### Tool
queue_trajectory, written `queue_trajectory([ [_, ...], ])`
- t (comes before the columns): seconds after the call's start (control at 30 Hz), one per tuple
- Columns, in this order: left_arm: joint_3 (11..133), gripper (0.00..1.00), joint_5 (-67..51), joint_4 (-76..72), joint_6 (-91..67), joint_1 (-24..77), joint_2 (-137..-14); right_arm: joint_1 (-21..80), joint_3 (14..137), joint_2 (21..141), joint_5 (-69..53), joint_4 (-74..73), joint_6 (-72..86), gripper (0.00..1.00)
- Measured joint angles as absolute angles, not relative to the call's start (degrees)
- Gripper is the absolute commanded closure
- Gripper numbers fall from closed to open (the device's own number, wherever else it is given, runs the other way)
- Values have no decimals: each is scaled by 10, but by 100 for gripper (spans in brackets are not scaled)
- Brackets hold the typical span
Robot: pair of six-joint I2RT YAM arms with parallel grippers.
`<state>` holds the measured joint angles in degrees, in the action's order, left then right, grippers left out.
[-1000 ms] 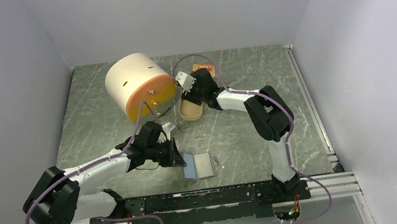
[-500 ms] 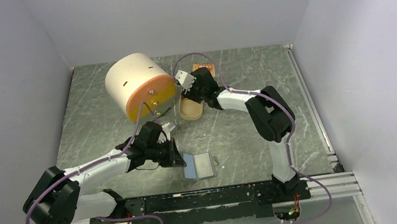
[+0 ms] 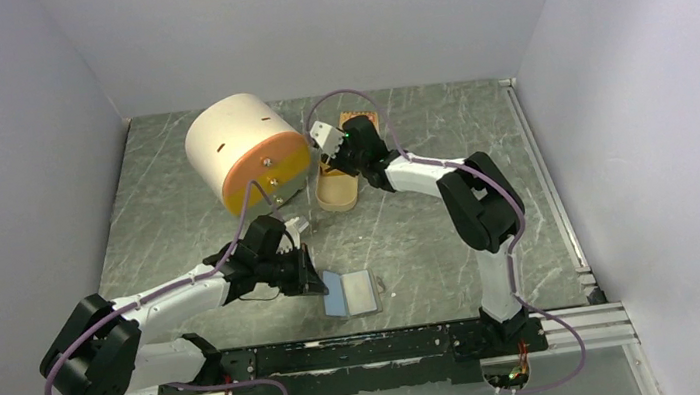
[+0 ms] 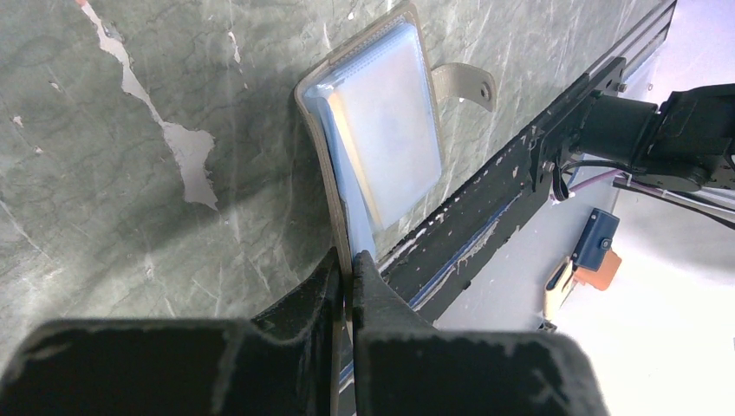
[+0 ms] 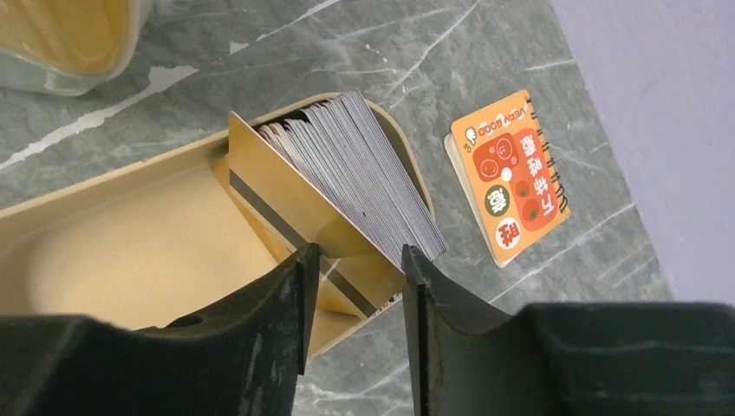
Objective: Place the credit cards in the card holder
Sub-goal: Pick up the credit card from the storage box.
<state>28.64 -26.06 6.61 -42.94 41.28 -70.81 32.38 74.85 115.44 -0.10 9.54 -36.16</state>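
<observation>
Gold card (image 5: 286,204) leans in the tin (image 5: 130,251), its corner between the parted fingers of the right hand (image 5: 354,260). The left hand (image 4: 348,262) clamps one edge of the card holder (image 4: 386,139), likely steadying it open on the table (image 4: 130,173).

The card holder (image 3: 351,293) lies open close to the near edge, about the middle, with its left half blue-grey and its right half shiny. The credit cards (image 5: 360,160) stand as a tilted, tight stack at one end of a tan oval tin (image 5: 130,251), farther back. A gold card (image 5: 277,195) with a dark stripe leans in front of them.
</observation>
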Motion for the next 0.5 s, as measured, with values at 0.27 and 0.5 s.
queue_trajectory([
  [0.27, 281, 91, -262, 56, -434, 413, -708, 312, 738, 1132, -33, 69, -359, 79],
  [0.5, 273, 91, -263, 45, -438, 413, -708, 311, 731, 1096, -83, 40, -361, 99],
])
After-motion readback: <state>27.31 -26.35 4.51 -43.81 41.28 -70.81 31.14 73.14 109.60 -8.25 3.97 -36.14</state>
